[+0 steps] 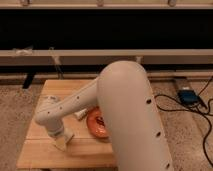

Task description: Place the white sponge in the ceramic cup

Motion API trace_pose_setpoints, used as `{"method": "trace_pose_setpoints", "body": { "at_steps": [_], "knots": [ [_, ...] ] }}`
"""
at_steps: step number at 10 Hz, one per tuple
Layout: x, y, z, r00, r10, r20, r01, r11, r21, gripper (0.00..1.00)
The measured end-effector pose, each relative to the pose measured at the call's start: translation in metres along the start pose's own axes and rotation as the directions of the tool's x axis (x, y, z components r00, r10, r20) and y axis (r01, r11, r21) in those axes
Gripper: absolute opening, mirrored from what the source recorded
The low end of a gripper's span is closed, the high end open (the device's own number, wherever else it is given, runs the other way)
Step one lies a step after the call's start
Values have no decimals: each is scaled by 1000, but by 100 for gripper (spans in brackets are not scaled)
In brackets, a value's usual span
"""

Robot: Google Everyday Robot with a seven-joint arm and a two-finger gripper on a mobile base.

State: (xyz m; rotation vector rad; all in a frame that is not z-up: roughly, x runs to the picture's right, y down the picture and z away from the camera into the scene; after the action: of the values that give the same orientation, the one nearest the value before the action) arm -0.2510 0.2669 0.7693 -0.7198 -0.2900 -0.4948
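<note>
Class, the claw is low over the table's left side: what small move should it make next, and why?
Probably close the claw on the white sponge before lifting. It stands low at the front left of the wooden table, open, right at the sponge, which lies on the wood. The ceramic cup is not in sight.
</note>
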Motion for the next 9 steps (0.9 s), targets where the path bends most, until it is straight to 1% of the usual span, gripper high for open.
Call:
{"method": "trace_pose_setpoints", "body": {
  "at_steps": [1, 2, 3, 5, 6, 7, 8, 9],
  "knots": [
    [2, 1, 2, 1000, 8, -2, -8, 1000, -3, 70],
    [5, 2, 6, 1000, 19, -6, -19, 1000, -8, 58],
    [7, 3, 8, 1000, 25, -9, -25, 1000, -12, 49],
    [8, 6, 14, 999, 24, -47, -25, 999, -31, 27],
    [8, 6, 13, 998, 30, -54, -32, 999, -30, 19],
    [16, 5, 6, 997, 50, -54, -51, 999, -18, 10],
    [21, 2, -7, 997, 70, -43, -70, 998, 0, 5],
    [22, 1, -22, 996, 80, -29, -79, 997, 15, 5]
  ]
}}
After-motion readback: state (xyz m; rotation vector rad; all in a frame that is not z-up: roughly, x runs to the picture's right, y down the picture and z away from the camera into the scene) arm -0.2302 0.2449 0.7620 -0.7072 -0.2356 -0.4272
